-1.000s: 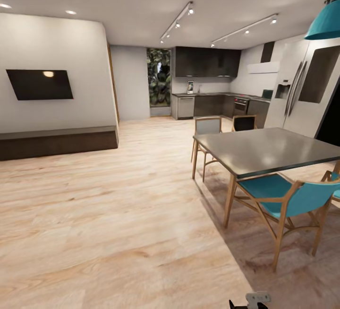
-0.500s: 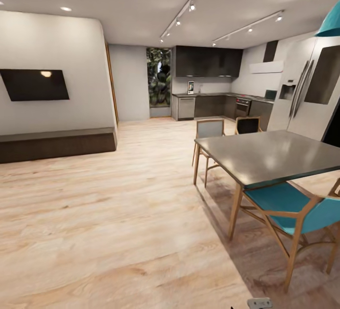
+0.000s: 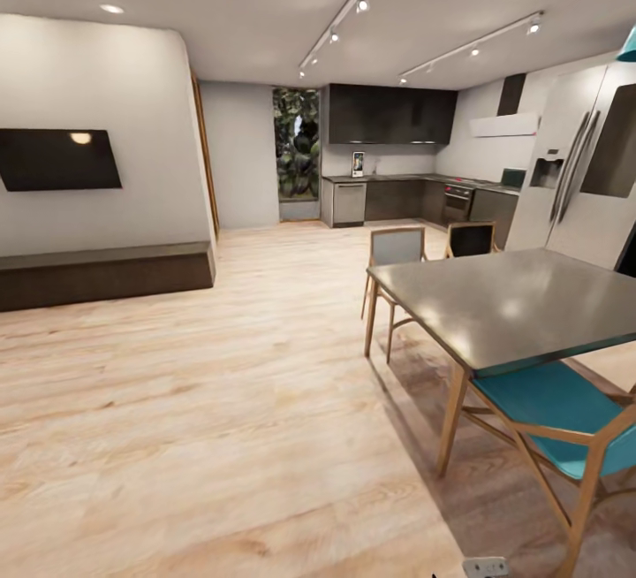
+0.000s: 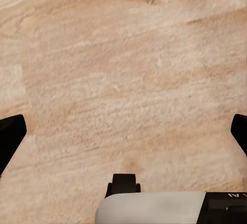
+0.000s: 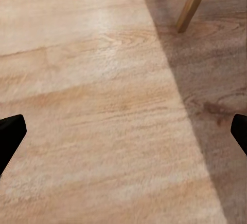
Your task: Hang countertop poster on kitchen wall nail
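Head view, distant poster (image 3: pixel 357 163) on kitchen countertop (image 3: pixel 397 177), both tools (image 4: pixel 123 131) (image 5: pixel 123 131) released.

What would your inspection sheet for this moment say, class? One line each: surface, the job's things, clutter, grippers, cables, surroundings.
Surface: light wood floor beneath both grippers.
Job's things: poster stands small and upright on the far kitchen countertop; details unreadable.
Clutter: nothing seen.
Grippers: left gripper and right gripper open, empty, pointing at the floor.
Cables: nothing seen.
Surroundings: dining table, teal chair, wall TV, fridge.
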Robot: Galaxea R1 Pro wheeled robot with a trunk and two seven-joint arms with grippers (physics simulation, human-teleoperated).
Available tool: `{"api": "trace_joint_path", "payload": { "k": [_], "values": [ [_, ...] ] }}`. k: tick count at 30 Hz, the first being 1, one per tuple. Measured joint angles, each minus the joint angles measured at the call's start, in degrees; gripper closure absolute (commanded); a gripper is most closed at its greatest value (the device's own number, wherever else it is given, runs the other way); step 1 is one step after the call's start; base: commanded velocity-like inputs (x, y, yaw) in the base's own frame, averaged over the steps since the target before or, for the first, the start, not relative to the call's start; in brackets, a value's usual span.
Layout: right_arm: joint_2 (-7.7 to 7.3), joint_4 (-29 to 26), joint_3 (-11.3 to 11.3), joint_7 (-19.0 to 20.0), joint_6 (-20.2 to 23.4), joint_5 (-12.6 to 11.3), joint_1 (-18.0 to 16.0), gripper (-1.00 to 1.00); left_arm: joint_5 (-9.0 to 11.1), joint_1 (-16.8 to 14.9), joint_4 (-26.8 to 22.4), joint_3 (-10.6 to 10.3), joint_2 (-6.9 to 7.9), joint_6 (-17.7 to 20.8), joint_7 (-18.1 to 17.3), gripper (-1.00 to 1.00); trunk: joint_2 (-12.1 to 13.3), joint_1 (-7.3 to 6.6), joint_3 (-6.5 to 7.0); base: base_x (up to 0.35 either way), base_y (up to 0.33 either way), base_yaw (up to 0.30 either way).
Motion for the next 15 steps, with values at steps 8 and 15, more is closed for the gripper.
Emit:
{"api": "trace_joint_path", "payload": {
  "k": [8,15],
  "values": [
    [0.00,0.0,0.0,0.0,0.0,0.0,0.0,-1.00,0.0,0.0,0.1,0.0,0.00,0.0,0.0,-1.00,0.0,0.00,0.00,0.334,0.045,0.000],
    [0.00,0.0,0.0,0.0,0.0,0.0,0.0,-1.00,0.0,0.0,0.1,0.0,0.00,0.0,0.0,-1.00,0.0,0.00,0.00,0.334,0.075,0.000]
  ]
}}
